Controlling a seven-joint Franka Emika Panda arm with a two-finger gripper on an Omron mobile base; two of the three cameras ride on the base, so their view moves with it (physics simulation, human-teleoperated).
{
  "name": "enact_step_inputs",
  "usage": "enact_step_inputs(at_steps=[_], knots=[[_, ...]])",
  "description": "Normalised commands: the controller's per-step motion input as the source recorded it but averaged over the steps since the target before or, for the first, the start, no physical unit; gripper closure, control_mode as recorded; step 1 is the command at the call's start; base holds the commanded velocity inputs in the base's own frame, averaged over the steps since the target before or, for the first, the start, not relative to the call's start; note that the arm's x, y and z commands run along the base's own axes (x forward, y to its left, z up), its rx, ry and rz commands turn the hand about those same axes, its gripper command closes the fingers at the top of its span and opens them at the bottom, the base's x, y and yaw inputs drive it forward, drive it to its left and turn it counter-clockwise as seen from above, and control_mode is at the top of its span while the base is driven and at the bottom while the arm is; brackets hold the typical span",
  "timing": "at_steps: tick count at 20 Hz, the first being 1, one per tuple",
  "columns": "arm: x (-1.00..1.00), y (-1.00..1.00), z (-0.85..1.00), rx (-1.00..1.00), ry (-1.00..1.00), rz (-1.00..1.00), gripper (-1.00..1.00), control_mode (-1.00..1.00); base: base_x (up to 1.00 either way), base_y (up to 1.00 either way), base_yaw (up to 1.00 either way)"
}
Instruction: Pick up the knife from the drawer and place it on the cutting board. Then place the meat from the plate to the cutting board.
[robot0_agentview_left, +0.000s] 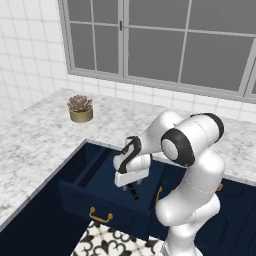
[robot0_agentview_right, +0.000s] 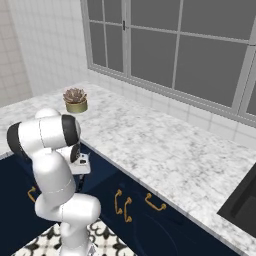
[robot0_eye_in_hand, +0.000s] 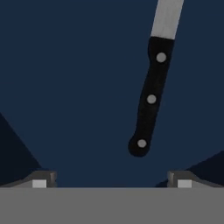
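We see a glossy white arm (robot0_agentview_left: 192, 200) of rounded, bulbous segments, with black bands at its joints. Its white hand (robot0_agentview_left: 131, 186) ends in two small dark finger tips (robot0_eye_in_hand: 43, 178).

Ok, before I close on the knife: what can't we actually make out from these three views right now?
- Knife tip: the blade runs off the hand view's top edge.
- Knife in the left base view: the gripper over the open drawer covers all but part of the handle.
- Gripper in the right base view: the arm's own body covers most of it.
- Finger height above the knife: can't judge.
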Motion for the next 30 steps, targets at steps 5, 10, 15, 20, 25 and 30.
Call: enact_step_inputs(at_steps=[5, 10, 15, 20, 25, 30], knots=[[0.16, -0.13, -0.35, -0.01, -0.13, 0.14, -1.0, -1.0, 0.0, 0.0, 0.0], [0.27, -0.01, -0.3, -0.01, -0.02, 0.0, -1.0, -1.0, 0.0, 0.0, 0.0], [0.22, 0.0, -0.19, -0.02, 0.0, 0.0, -1.0, -1.0, 0.0, 0.0, 0.0], [0.22, 0.0, -0.12, -0.01, 0.0, 0.0, -1.0, -1.0, 0.0, 0.0, 0.0], [0.07, 0.0, -0.22, -0.03, 0.0, 0.0, -1.0, -1.0, 0.0, 0.0, 0.0], [0.02, 0.0, -0.36, 0.0, 0.0, 0.01, -1.0, -1.0, 0.0, 0.0, 0.0]])
